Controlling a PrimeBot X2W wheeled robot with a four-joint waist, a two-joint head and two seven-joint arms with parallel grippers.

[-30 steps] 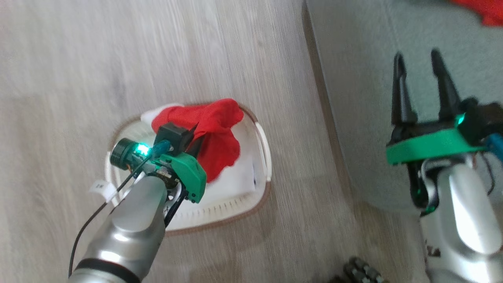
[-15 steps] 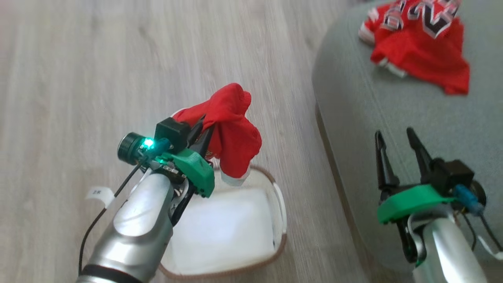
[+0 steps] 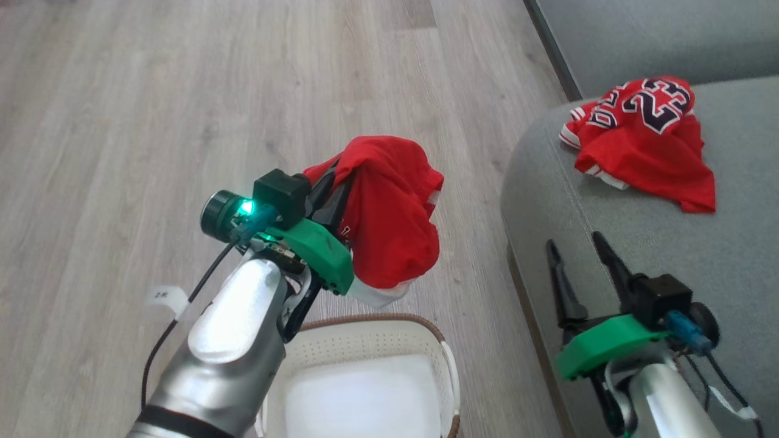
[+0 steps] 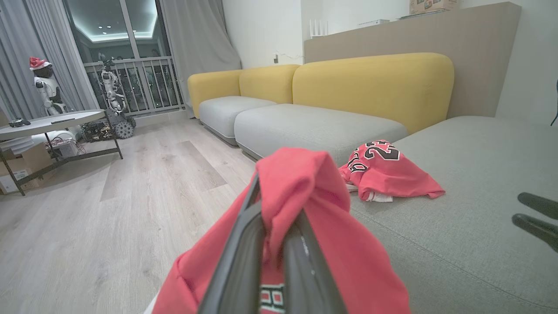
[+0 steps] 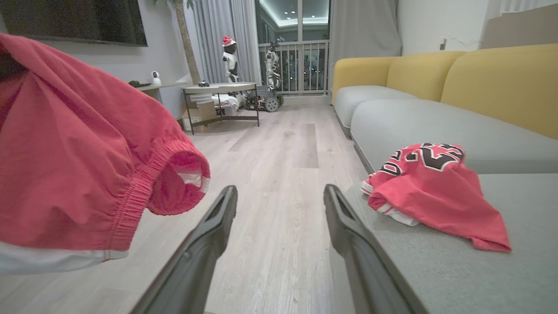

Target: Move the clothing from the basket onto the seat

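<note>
My left gripper (image 3: 339, 177) is shut on a red garment (image 3: 395, 225) with a white hem, which hangs clear above the white basket (image 3: 447, 365). The basket's inside shows white. In the left wrist view the cloth (image 4: 348, 261) drapes over both fingers (image 4: 244, 253) and hides their tips. To the right lies the grey seat (image 3: 608, 207), with a red jersey (image 3: 645, 140) with black-and-white numbers on it. My right gripper (image 3: 575, 243) hovers open over the seat's near edge, holding nothing. From the right wrist I see the held garment (image 5: 78, 165) at left and the jersey (image 5: 436, 187) at right.
Wood floor (image 3: 152, 121) spreads left of the seat. A long sofa with yellow backrests (image 4: 375, 83) runs behind the seat. Far across the room stand a low table (image 4: 52, 120) and robot figures by the window (image 4: 111, 87).
My left gripper has lifted the red garment up out of the basket and a little toward the seat. The head camera has tilted up, bringing the jersey on the seat into view.
</note>
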